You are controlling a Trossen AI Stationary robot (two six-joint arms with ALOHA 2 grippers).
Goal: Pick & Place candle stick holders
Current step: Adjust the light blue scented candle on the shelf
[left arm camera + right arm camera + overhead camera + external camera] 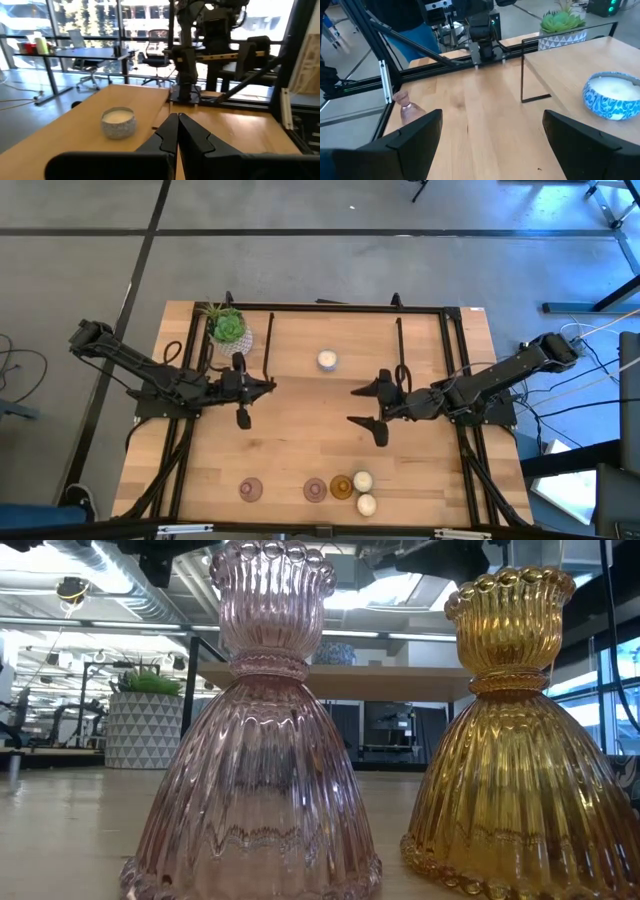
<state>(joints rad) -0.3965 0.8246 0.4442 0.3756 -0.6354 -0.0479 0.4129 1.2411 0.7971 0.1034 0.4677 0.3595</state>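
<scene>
I am holding the right gripper [365, 406] above the middle of the counter [300, 450] with its jaws spread wide and empty, ready to take a piece. The blue-patterned votive holder [612, 95] is sitting alone just ahead of those jaws and off to one side, so I am judging it the nearest pick. I am keeping the left gripper [268, 386] parked opposite, jaws pressed together on nothing, out of the way. The other holders are grouped at the counter's near edge: a pink glass holder [251, 489] apart, then another pink one [315, 489], the amber glass holder [341, 486] and two cream votives [364, 492] close together.
</scene>
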